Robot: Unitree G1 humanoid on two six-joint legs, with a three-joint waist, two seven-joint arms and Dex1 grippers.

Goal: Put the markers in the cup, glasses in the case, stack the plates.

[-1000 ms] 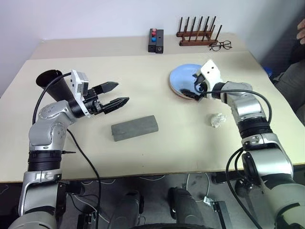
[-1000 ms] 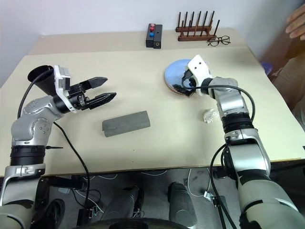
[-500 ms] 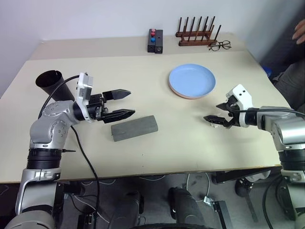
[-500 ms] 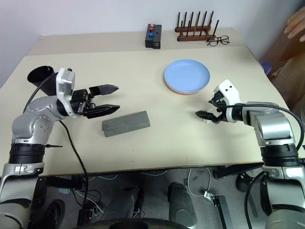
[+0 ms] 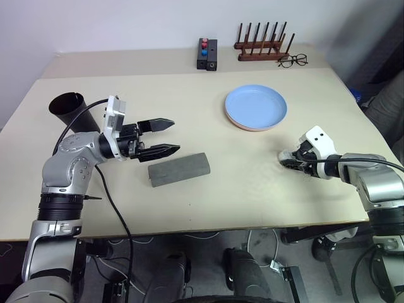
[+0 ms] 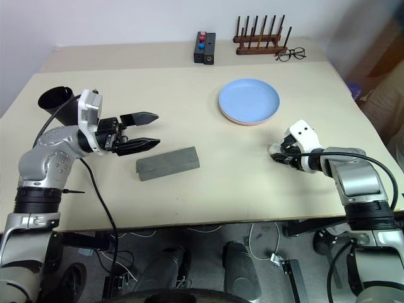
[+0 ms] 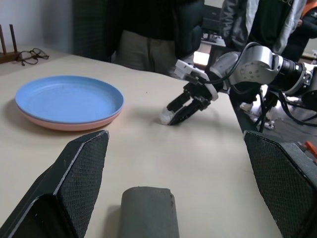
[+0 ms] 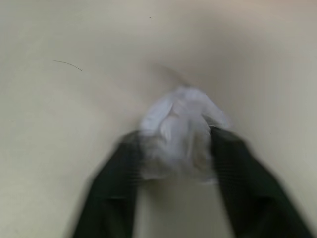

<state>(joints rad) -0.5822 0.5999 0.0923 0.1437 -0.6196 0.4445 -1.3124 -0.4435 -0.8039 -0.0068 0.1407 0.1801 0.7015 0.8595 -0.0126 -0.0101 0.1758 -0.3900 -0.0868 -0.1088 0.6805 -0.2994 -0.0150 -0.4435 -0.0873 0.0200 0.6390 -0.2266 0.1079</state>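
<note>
Fingers of right gripper [image 8: 174, 148] pinch a crumpled white wad [image 5: 289, 156] at table's [image 5: 252, 183] 4 o'clock; left gripper [image 5: 165, 135] hangs wide open, holding nothing, just above closed grey case [image 5: 178, 169] near centre. Plates [image 5: 255, 107] sit stacked at 1 o'clock, cup [image 5: 71, 108] at 9. Best to squeeze gently & lift straight up so wad doesn't slip. R forearm lies low, angled down-inward; L wrist level, pointing right.

light blue plate [image 5: 255, 106] on pink plate [image 5: 252, 128], grey case [image 5: 178, 169], black cup [image 5: 71, 108]

Even bright light, blurred right-wrist view
</note>
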